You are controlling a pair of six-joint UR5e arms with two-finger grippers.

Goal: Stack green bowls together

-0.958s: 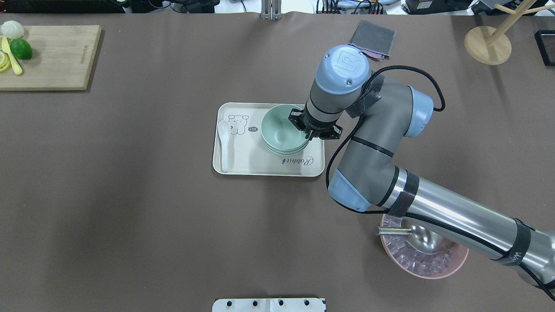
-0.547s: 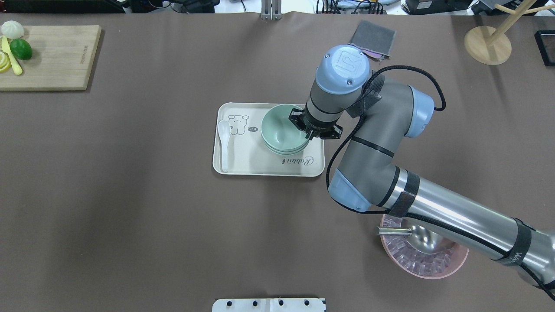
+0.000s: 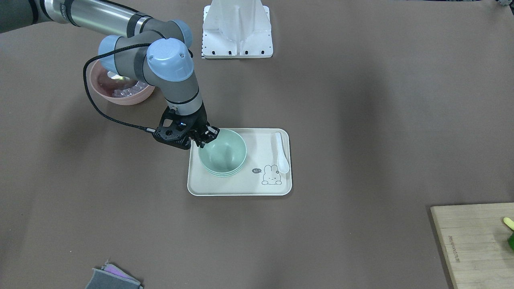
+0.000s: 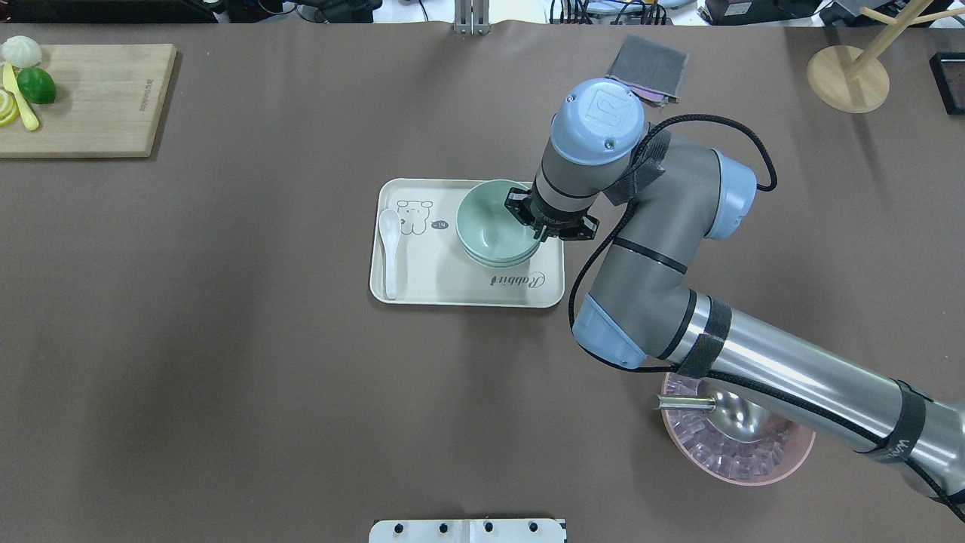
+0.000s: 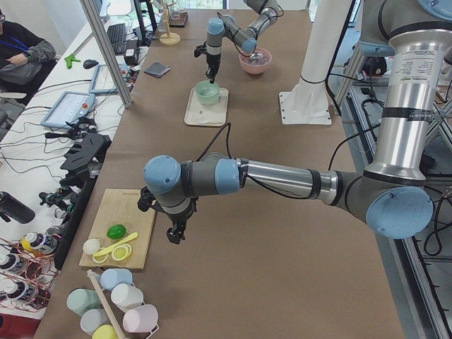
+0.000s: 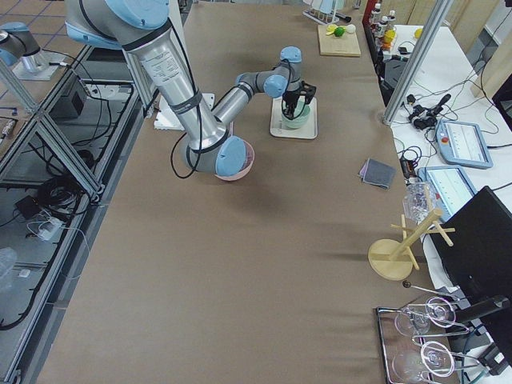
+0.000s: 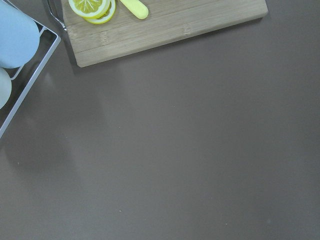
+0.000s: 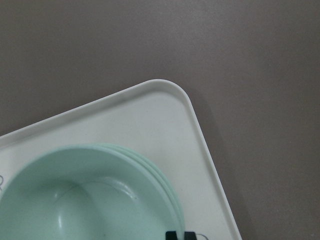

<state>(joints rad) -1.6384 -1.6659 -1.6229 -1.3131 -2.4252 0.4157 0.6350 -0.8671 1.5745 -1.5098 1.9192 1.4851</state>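
Brown matting covers the whole table [image 4: 226,362]. Working out from the robot's side, first up is the pink bowl [image 4: 742,478] with a metal scoop [image 4: 727,415] in it, tucked under the right arm and not part of the job. Mid-table is the tray [image 4: 452,290], and that's where the bowls [image 4: 490,226] are: all three nested in one stack at the tray's end nearer the right arm, with a white spoon [image 4: 390,253] along the other end. The right gripper [image 3: 207,138] is down at the stack's rim on the arm's own side. That makes sense, since the thin rim is the only bit two fingers can pinch. It's clamped on the top rim, not sitting loose. The bowls are pale mint, matte and plain, and the wrist cam shows three rims stepped slightly to one side, so I'd guess the nest isn't dead centre. Stacking looks basically done. Further out lies a grey cloth [image 4: 648,68]. Way off at the left end, the left gripper [image 5: 174,233] hangs by the board [image 4: 83,98], probably parked clear, and I can't tell if it's open or closed.
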